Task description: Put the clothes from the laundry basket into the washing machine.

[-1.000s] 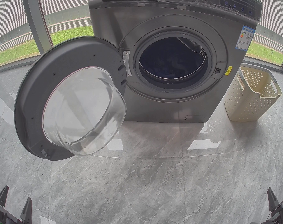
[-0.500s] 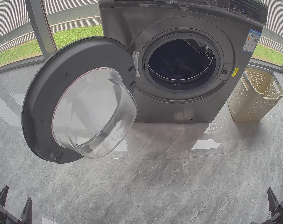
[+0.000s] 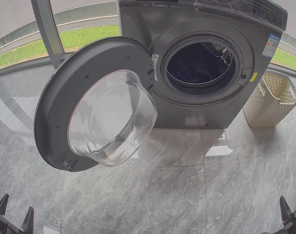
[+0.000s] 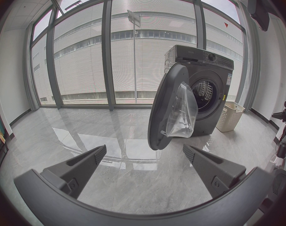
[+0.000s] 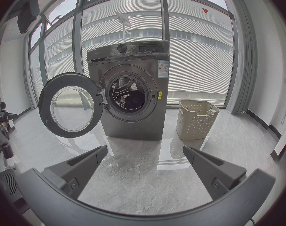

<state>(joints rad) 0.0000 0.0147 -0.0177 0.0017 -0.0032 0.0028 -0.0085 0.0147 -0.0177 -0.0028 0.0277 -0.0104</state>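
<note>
Washing machine point(image 3: 187, 114): door point(image 3: 73, 82) is standing open; dark clothes point(image 3: 193, 72) are lying in the drum.
Laundry basket point(image 3: 268, 108): is standing on the floor, just beside it.
Left claw point(image 4: 144, 147): is hanging released.
Right claw point(image 5: 144, 147): is hanging released.

You have a glossy grey marble floor point(image 3: 174, 195) in front of you, with bright patches of window light lying on it. Tall windows point(image 3: 83, 20) in dark frames run along the far side. Through them you can see a strip of grass point(image 3: 21, 51), a pale ribbed building point(image 4: 86, 63) and a lamp post point(image 4: 134, 18). A grey curtain point(image 5: 245, 63) hangs at one end.
</note>
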